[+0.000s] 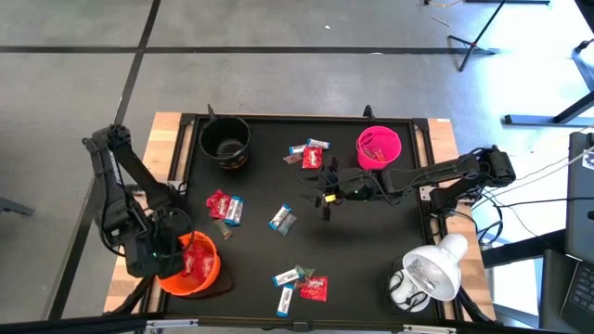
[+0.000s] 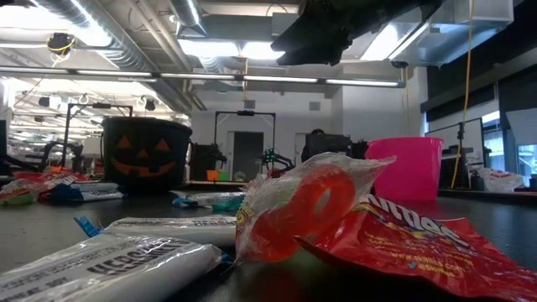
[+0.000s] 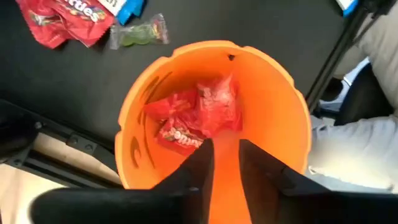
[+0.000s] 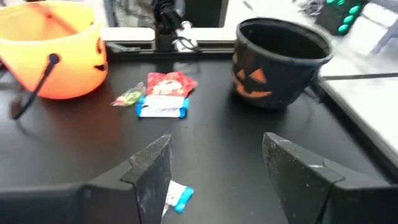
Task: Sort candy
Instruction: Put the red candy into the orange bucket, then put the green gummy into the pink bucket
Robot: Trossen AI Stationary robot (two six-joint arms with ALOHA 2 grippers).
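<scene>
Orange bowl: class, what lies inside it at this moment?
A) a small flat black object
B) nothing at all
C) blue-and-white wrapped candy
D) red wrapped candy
D: the left wrist view looks down into the orange bowl and shows red wrapped candy lying on its floor.

Bowl (image 1: pixel 192 264) front-left, holding candy (image 3: pixel 196 115); two bowls (image 1: pixel 225 141) (image 1: pixel 379 147) at back; more candy (image 1: pixel 281 219) scattered between.

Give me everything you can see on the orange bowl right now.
The orange bowl is a plastic-looking jack-o'-lantern pail with a dark handle, standing upright at the table's near-left corner. Several red-wrapped candies lie inside. The left end effector hangs over its mouth, fingers slightly parted and empty. More candy lies beside it on the black mat.
</scene>
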